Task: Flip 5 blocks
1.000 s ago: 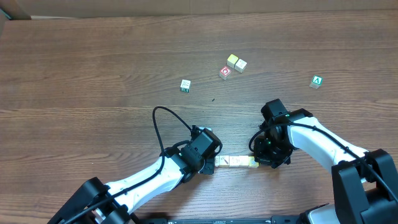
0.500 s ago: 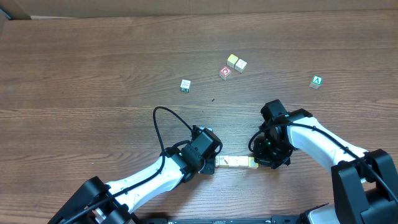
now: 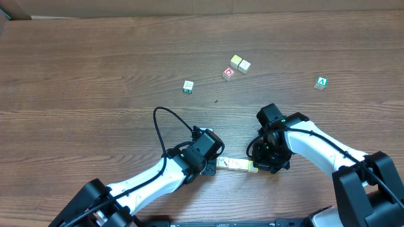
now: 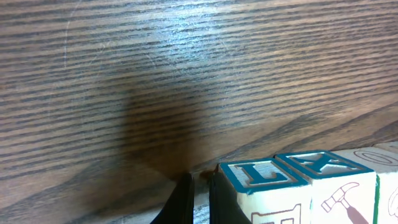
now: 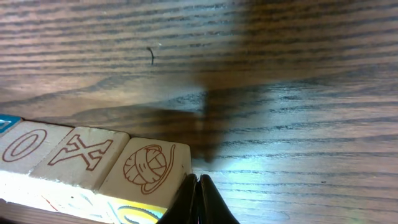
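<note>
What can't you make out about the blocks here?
- Overhead: the left arm and right arm cover the ends of the row of blocks, so its count is unclear.
- Overhead: marks on the loose blocks are too small to read.
- Left wrist: the row runs off the right and bottom edges.
- Right wrist: it runs off the left and bottom edges.

The table [image 3: 95, 57] is brown wood with dark streaky grain. The row of blocks [image 3: 235, 164] is pale cream. In the left wrist view the L block [image 4: 258, 176] and the A block [image 4: 320, 165] have teal letters and teal borders; a red-brown hammer [image 4: 345, 199] is drawn on the A block's side. In the right wrist view red-brown outlines mark an O face [image 5: 25, 146], an X face [image 5: 81, 152] and a yarn-ball face [image 5: 149, 165]. The green cube [image 3: 322, 82] bears a white A
</note>
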